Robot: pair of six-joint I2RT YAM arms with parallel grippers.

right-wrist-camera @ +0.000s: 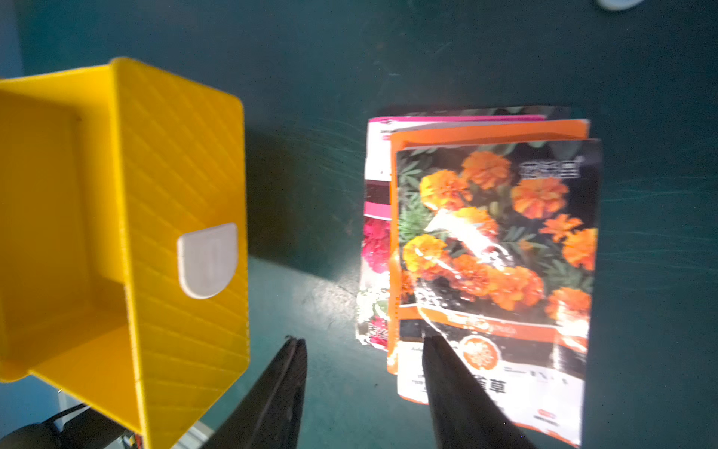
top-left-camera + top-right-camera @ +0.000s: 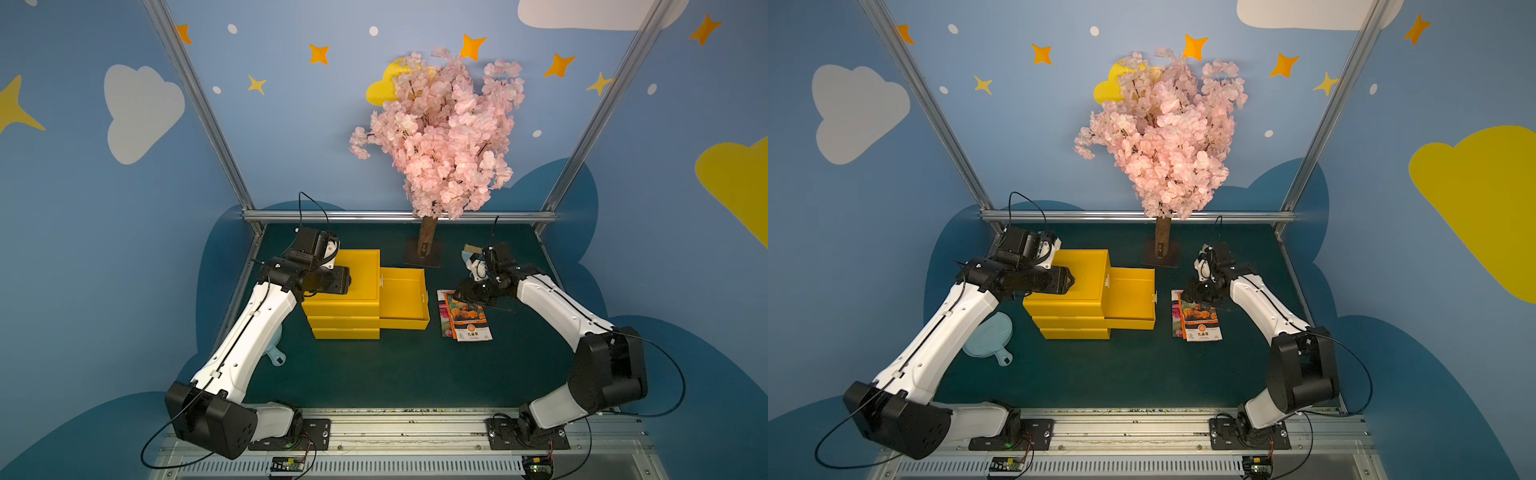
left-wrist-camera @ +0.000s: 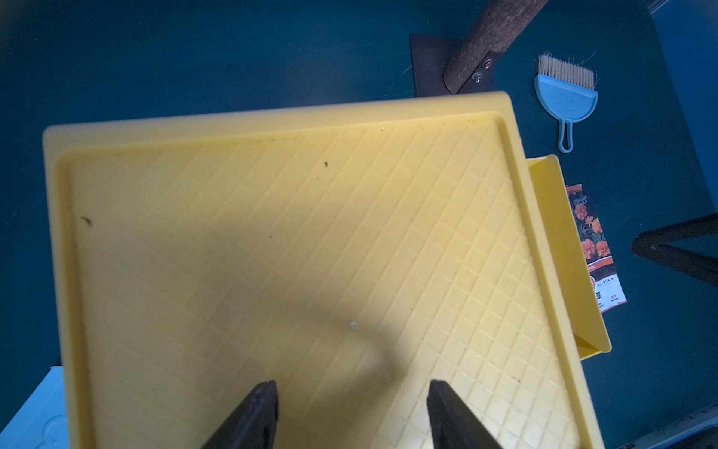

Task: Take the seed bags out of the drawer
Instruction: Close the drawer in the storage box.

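Your seed bags (image 2: 465, 316) lie in a loose, overlapping stack flat on the green table (image 2: 374, 365), just beside the open end of the drawer (image 2: 405, 324) and clear of it. In the right wrist view the top bag (image 1: 493, 252) shows orange marigolds, with an orange edge and a pink-flowered bag peeking out beneath it.

The drawer is the middle one of the yellow cabinet (image 2: 345, 307) and it is pulled out toward the bags; both top views show this, and its white handle tab (image 1: 208, 258) faces them.

Your right gripper (image 1: 361, 342) hangs over the far end of the stack, its jaws spread apart and gripping nothing. One finger (image 1: 458, 396) crosses the top bag in that view; you cannot tell whether it touches.

Your left gripper (image 3: 351, 388) sits above the cabinet's ribbed top, jaws likewise spread with nothing between them.

A small blue brush (image 3: 565, 93) lies near the trunk of the pink blossom tree (image 2: 436, 137).
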